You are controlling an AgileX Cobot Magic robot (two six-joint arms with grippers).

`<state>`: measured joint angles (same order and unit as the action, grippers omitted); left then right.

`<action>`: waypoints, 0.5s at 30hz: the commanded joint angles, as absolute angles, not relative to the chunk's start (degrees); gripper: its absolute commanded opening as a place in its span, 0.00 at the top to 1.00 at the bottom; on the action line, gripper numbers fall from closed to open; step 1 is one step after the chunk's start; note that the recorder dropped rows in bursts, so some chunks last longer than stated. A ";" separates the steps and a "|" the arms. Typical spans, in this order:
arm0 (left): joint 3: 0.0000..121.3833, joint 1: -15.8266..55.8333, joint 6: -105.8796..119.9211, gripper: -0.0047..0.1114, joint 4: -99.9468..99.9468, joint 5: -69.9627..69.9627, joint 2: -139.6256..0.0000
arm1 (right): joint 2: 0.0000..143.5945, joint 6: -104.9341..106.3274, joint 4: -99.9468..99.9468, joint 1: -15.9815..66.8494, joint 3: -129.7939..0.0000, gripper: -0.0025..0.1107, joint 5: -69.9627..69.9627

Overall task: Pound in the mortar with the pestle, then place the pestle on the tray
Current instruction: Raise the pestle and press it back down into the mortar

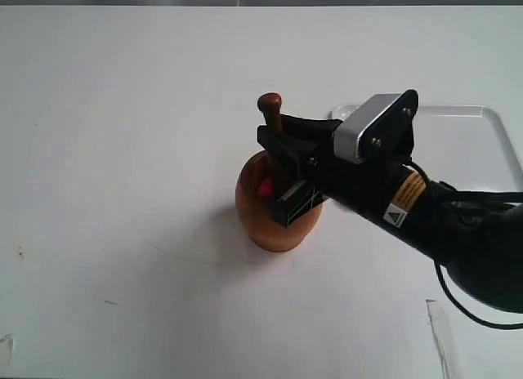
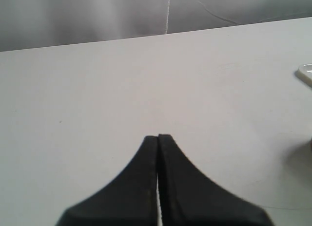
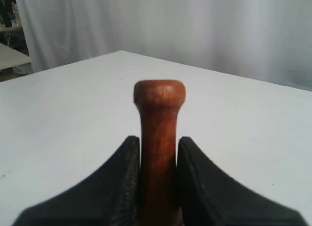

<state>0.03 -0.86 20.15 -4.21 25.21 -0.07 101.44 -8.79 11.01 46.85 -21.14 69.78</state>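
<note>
- A white table point(image 1: 122, 150) fills the scene, seen from above and from its near side.
- The mortar point(image 1: 255, 211), a rounded cup of reddish-brown wood, stands upright near the middle of the table. A spot of bright red point(image 1: 265, 185) shows inside it.
- The pestle point(image 1: 273, 111), a slim dark brown club, stands roughly upright in the mortar. Its knobbed handle rises above the rim; its lower end is hidden inside the cup and behind the gripper.
- The right gripper point(image 1: 282, 171) reaches in from the right, over the mortar's mouth. Its two black fingers are closed onto the pestle's handle just below the knob.
- In the right wrist view the pestle point(image 3: 159, 119) sits squarely in the right gripper point(image 3: 158, 143), a finger pressed against each side.
- The tray point(image 1: 466, 150), flat and glossy white, lies to the right of the mortar and farther back, apart from it. The right arm covers part of it.
- The left gripper point(image 2: 158, 137) hangs above bare table, its fingers pressed together with nothing between them.
</note>
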 commanded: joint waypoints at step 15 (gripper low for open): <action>0.00 -0.42 19.68 0.96 -3.79 25.03 0.00 | 75.30 -9.91 16.88 46.87 -29.72 0.98 60.15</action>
